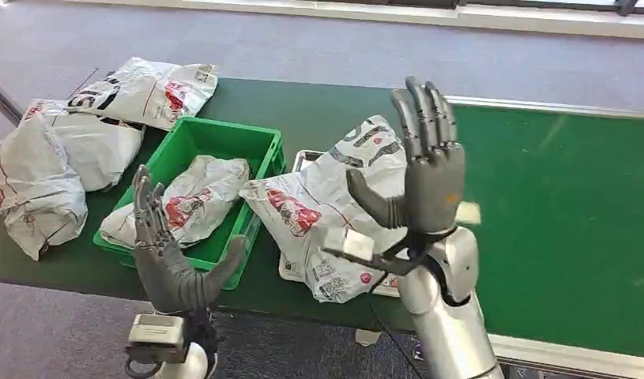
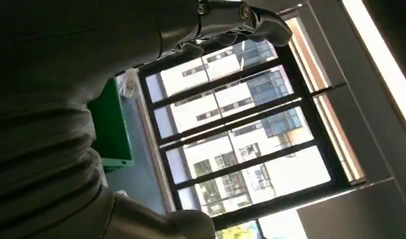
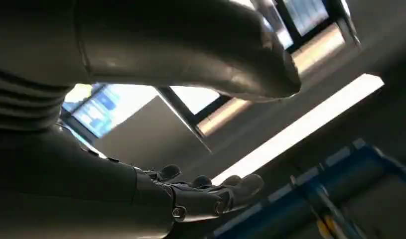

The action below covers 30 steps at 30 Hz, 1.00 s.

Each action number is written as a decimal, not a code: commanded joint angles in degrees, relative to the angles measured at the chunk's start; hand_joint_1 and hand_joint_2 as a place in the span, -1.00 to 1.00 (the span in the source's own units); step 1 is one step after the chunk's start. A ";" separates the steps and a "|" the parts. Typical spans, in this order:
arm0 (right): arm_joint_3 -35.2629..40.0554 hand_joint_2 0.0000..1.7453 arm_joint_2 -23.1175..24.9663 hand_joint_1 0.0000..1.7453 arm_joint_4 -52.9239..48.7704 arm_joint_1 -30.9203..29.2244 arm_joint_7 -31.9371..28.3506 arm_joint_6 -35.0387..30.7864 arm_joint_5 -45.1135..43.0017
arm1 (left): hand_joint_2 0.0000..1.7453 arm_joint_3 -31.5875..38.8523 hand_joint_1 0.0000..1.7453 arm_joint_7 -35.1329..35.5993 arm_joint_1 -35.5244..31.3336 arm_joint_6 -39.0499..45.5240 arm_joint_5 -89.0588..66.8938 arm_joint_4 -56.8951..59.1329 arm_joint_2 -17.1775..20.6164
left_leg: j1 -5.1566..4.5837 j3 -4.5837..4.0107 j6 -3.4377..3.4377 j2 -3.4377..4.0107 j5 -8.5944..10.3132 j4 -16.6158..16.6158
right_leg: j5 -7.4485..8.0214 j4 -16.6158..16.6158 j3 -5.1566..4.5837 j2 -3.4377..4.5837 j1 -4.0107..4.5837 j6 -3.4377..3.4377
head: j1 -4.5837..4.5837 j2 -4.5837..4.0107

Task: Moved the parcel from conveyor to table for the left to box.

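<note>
Head view: both hands are raised, fingers apart, holding nothing, left hand (image 1: 170, 260) at 7 o'clock, right hand (image 1: 423, 178) centre. Parcel (image 1: 326, 207) lies on the white scale, touching the green box (image 1: 265, 150).

Both robot hands, left (image 1: 170, 257) and right (image 1: 423, 178), raised empty above parcel (image 1: 326, 209).
</note>
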 commanded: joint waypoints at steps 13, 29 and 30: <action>-15.98 1.00 4.00 -1.00 -27.03 9.15 -6.23 -0.02 -10.72 | 1.00 -3.57 -1.00 10.78 -19.56 -15.87 -21.94 22.72 9.11 | -0.01 0.14 -0.05 0.31 0.11 -0.08 | 0.21 -0.08 0.05 0.13 0.01 -0.11 | 0.02 0.00; -15.98 1.00 4.00 -1.00 -27.03 9.15 -6.23 -0.02 -10.72 | 1.00 -3.57 -1.00 10.78 -19.56 -15.87 -21.94 22.72 9.11 | 0.00 0.12 -0.06 0.34 0.11 -0.08 | 0.19 -0.08 0.02 0.16 0.03 -0.13 | 0.02 0.00; -15.98 1.00 4.00 -1.00 -27.03 9.15 -6.23 -0.02 -10.72 | 1.00 -3.57 -1.00 10.78 -19.56 -15.87 -21.94 22.72 9.11 | 0.00 0.14 -0.05 0.32 0.13 -0.14 | 0.21 -0.13 0.04 0.11 0.03 -0.14 | 0.02 0.00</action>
